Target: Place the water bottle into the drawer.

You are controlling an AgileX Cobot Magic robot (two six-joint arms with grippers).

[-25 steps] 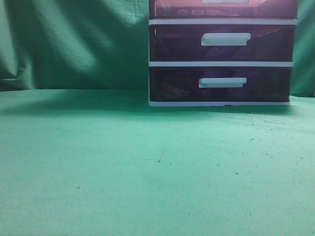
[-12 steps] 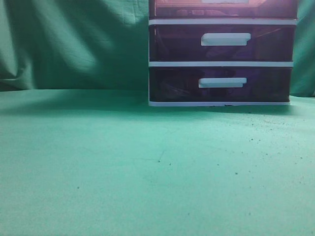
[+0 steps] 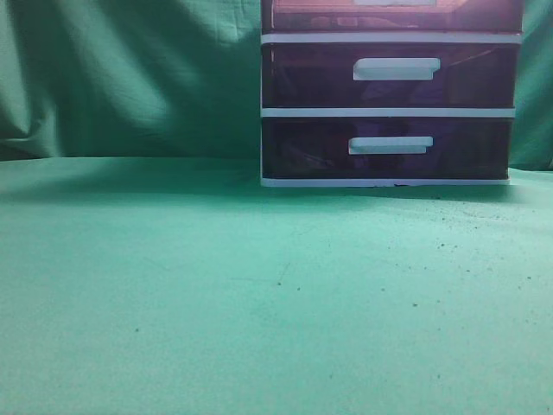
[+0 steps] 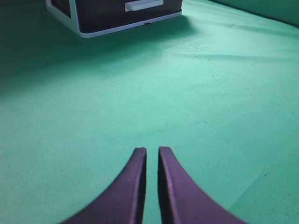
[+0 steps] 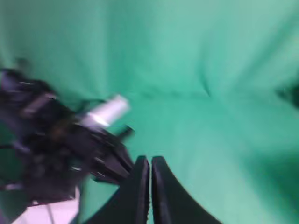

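Observation:
The drawer (image 3: 393, 17) is the top one that shows in the white-framed unit, dark purple-brown and cut off by the exterior view's upper edge. It looks pushed in. I cannot make out the water bottle in any view. My left gripper (image 4: 152, 150) is shut and empty, low over the green cloth, pointing towards the unit's lowest drawer (image 4: 107, 14). My right gripper (image 5: 150, 159) is shut and empty. Its view is blurred. Neither gripper shows in the exterior view.
Two like drawers (image 3: 389, 76) (image 3: 389, 147) sit below the top one. Green cloth (image 3: 259, 285) covers the table and hangs as a backdrop. A black arm with a silver part (image 5: 56, 140) fills the left of the right wrist view.
Faint reflections on the lowest drawer's front shift a little. The unit and the cloth stay the same.

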